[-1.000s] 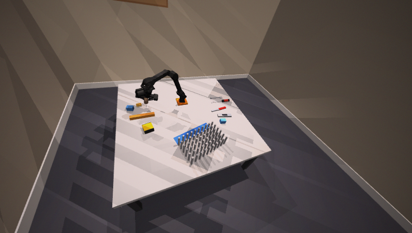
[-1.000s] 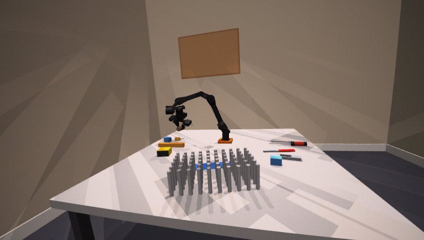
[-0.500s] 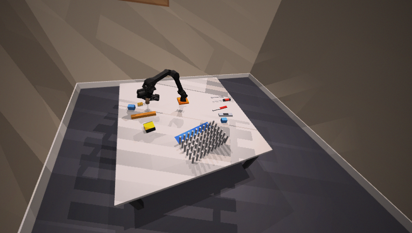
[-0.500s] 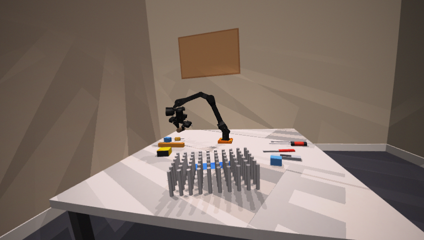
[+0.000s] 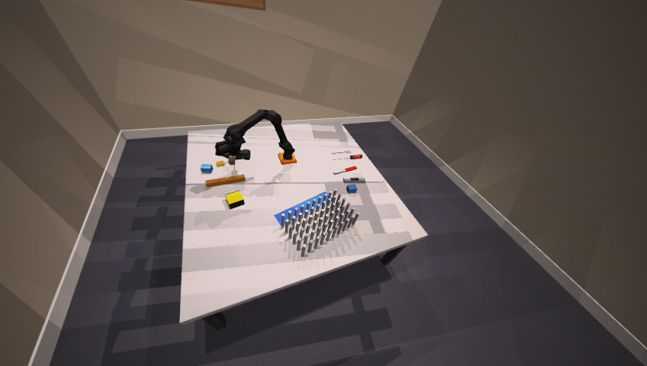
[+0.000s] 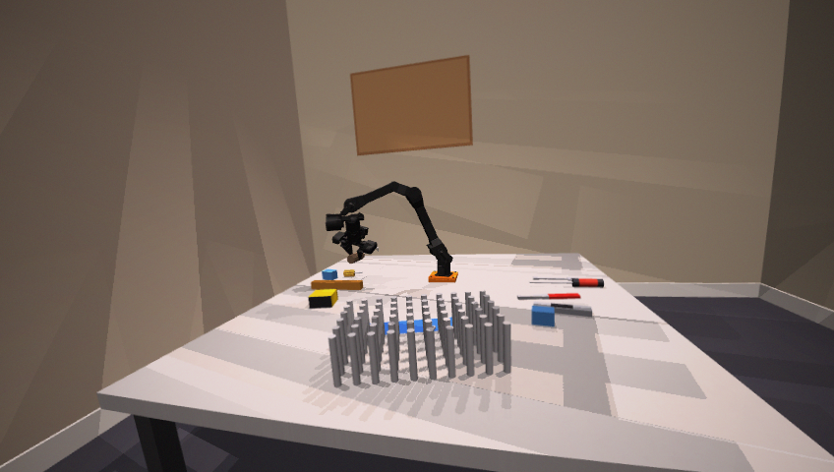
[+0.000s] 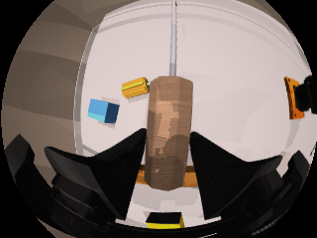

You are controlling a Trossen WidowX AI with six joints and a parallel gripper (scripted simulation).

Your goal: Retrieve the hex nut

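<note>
Presently, your gripper (image 5: 232, 158) (image 6: 355, 252) (image 7: 168, 134) is pinching the brown wooden handle (image 5: 232, 159) (image 6: 355, 258) (image 7: 169, 139) of a tool, one finger on each side. Note in the wrist view that the tool's thin metal shaft (image 7: 173, 42) extends forward from the handle. The handle is raised above the worktop (image 5: 217, 271) (image 6: 234, 374) (image 7: 238, 64), well apart from the spacer field.

You will find the metal spacers (image 5: 303, 250) (image 6: 411, 356) standing upright in rows, with the blue taped strip (image 5: 278, 218) (image 6: 418, 325) along one side of the field. You cannot make out the hex nut among them, so its exact position cannot be told.

On the arm's side of the worktop, locate the orange-brown bar (image 5: 225, 181) (image 6: 336, 285) (image 7: 142, 175) between the yellow-and-black block (image 5: 234, 198) (image 6: 323, 298) (image 7: 165, 219) and the light-blue block (image 5: 206, 168) (image 6: 329, 273) (image 7: 101, 110). A small yellow piece (image 5: 220, 163) (image 6: 349, 272) (image 7: 135, 87) lies near the light-blue block.

Across from these, past the orange base (image 5: 281, 158) (image 6: 434, 278) (image 7: 297, 117), you have the red-and-black-handled tool (image 5: 356, 156) (image 6: 586, 282), the red-handled tool (image 5: 350, 168) (image 6: 565, 295) and the grey tool (image 5: 358, 180) (image 6: 576, 310). The darker blue block (image 5: 352, 188) (image 6: 543, 315) sits near the grey tool.
</note>
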